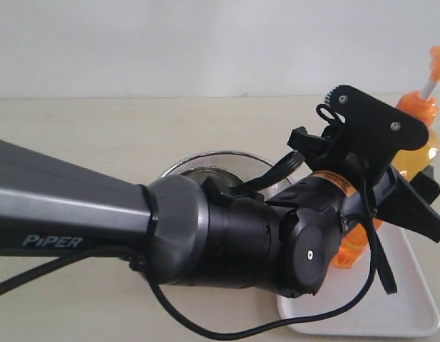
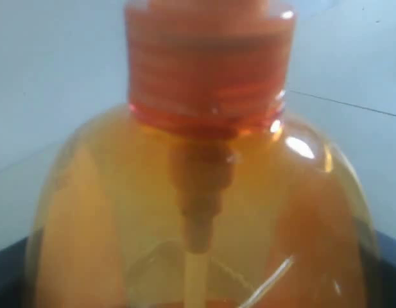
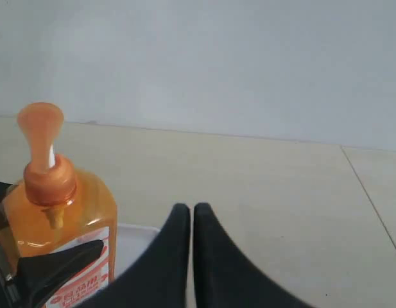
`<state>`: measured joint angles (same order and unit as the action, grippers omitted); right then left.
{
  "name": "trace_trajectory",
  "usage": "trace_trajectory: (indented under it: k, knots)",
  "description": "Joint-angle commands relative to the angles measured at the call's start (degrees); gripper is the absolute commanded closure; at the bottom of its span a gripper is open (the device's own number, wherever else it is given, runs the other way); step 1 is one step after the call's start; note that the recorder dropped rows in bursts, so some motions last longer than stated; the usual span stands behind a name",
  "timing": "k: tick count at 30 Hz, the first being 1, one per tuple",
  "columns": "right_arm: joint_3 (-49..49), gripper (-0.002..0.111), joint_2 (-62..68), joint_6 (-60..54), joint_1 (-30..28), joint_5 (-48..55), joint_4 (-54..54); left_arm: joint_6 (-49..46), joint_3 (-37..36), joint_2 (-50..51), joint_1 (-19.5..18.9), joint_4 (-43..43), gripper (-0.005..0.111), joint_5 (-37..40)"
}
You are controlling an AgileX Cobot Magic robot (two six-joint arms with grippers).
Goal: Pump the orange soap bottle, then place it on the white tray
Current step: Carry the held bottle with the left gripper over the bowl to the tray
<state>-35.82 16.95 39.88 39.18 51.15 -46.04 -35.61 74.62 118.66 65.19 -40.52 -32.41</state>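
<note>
Left fingers (image 3: 56,264): clamped high on the labelled body of the orange soap bottle (image 1: 423,153), leaving its pump clear.
Right fingers (image 3: 178,256): pressed together, empty, apart from the bottle; probably closed to serve as one blunt presser.
Table (image 1: 98,135): beige, carries everything.
Left arm (image 1: 77,206): stretched across toward 3 o'clock.
White tray (image 1: 391,306): 5 o'clock, beneath the bottle; contact not discernible.
Steel bowl (image 1: 220,160): centre, half hidden by the arm.
Pump head (image 1: 438,63): 1 o'clock, white stem extended.
</note>
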Motion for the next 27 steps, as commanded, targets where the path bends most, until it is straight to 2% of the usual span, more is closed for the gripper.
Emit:
trace_trajectory:
  k: [1,5,7,9,14,19,21,27]
  knots:
    - [-0.32,0.108,-0.30,-2.35,-0.33,0.72,0.44,3.11,1.08,-0.86,0.01,1.62,0.102,-1.82]
    - [-0.32,0.108,-0.30,-3.12,-0.33,0.72,0.44,3.09,1.44,-0.86,0.01,1.85,0.101,-0.93]
    - [-0.32,0.108,-0.30,-3.40,-0.33,0.72,0.44,3.09,1.44,-0.86,0.01,1.96,0.095,-0.35]
    - [-0.32,0.108,-0.30,-3.40,-0.33,0.72,0.44,3.09,1.44,-0.86,0.01,1.96,0.083,-0.09]
    - [-0.32,0.108,-0.30,-4.52,-0.33,0.72,0.49,3.09,1.44,-0.86,0.01,1.96,0.042,-0.09]
    - [-0.32,0.108,-0.30,-4.82,-0.33,0.72,0.49,3.52,1.44,-0.86,0.01,1.96,0.019,-0.33]
    - [-0.32,0.108,-0.30,-4.82,-0.33,0.72,0.49,3.52,1.44,-0.86,0.01,1.96,0.016,-0.33]
    - [-0.32,0.108,-0.30,-4.84,-0.33,0.83,0.49,3.26,1.44,-0.97,0.01,1.96,0.017,-0.49]
